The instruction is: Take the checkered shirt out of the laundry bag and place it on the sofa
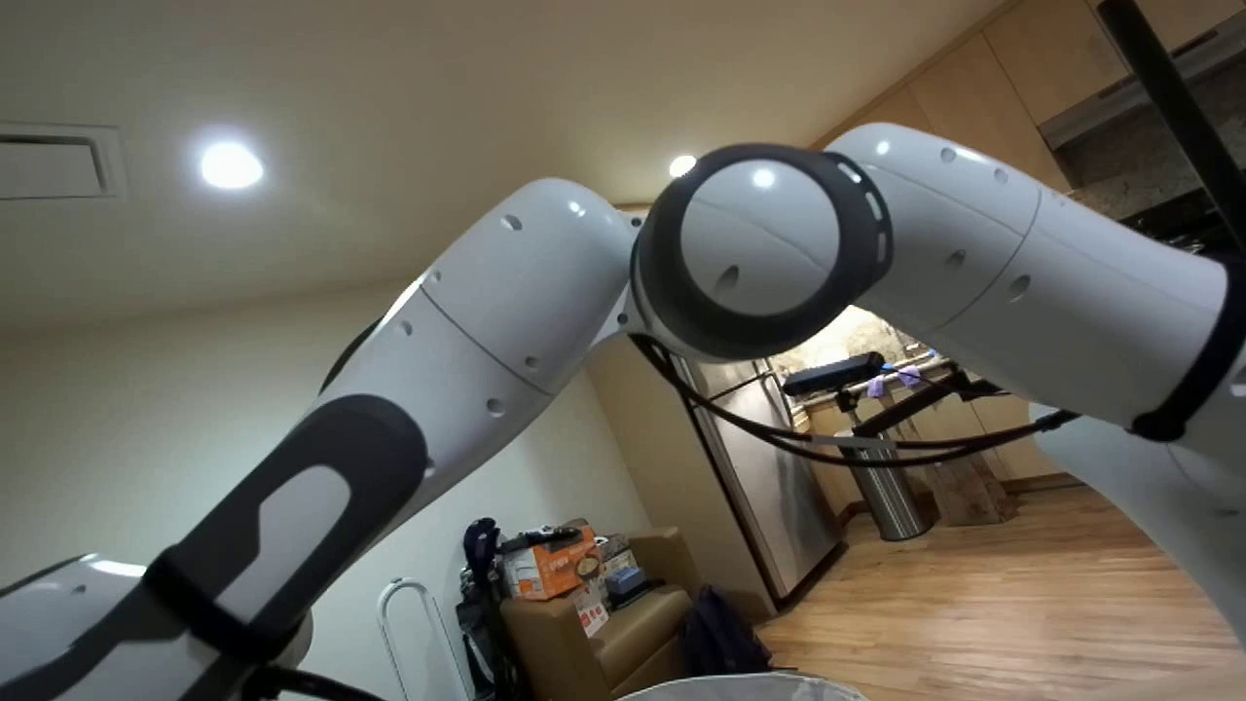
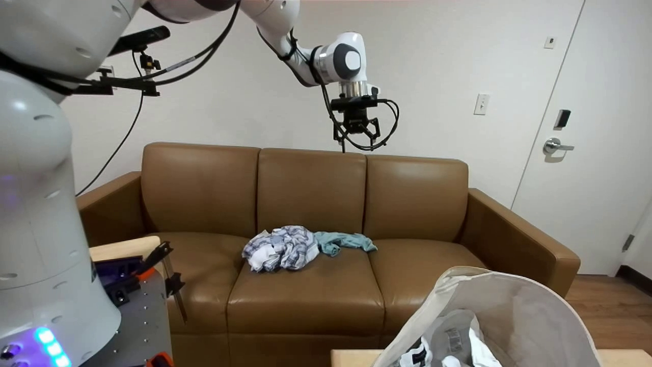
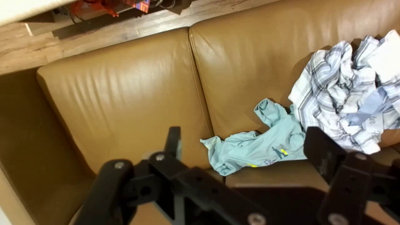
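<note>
The checkered shirt [image 2: 282,248], white with grey-blue lines, lies crumpled on the middle seat of the brown sofa [image 2: 305,300]. In the wrist view the shirt [image 3: 337,93] is at the right, cut off by the frame edge, on the sofa [image 3: 134,93]. The laundry bag [image 2: 535,311], off-white and open-topped, stands at lower right in an exterior view, with white and grey items inside. My gripper [image 2: 357,142] hangs high in front of the wall, above the sofa backrest. In the wrist view the gripper [image 3: 243,132] has its fingers wide apart with nothing between them.
A teal garment [image 2: 344,242] lies beside the checkered shirt, touching it; it also shows in the wrist view [image 3: 259,147]. A wooden table [image 2: 351,358] is under the bag. The robot base [image 2: 56,285] and a metal mount [image 2: 137,316] with tools stand at left.
</note>
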Controlling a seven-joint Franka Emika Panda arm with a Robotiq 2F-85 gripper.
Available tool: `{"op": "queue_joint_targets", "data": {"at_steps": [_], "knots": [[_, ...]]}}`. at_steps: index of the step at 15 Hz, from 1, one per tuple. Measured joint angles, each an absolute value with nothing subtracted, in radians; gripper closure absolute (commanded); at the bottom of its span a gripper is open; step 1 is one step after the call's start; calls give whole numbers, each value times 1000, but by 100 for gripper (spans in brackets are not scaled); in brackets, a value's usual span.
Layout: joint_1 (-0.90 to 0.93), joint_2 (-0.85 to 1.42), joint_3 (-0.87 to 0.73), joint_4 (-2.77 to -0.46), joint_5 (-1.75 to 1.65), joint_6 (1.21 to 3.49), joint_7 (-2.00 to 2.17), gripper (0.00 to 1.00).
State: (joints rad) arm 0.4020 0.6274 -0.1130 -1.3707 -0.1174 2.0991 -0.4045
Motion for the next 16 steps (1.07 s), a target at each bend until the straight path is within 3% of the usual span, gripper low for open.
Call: {"op": "queue_joint_targets", "data": {"at_steps": [7,16], "knots": [[339,383,-20,-1714,-213,2235,-147,0],[220,79,79,-2229,-190,2451,-159,0]]}}
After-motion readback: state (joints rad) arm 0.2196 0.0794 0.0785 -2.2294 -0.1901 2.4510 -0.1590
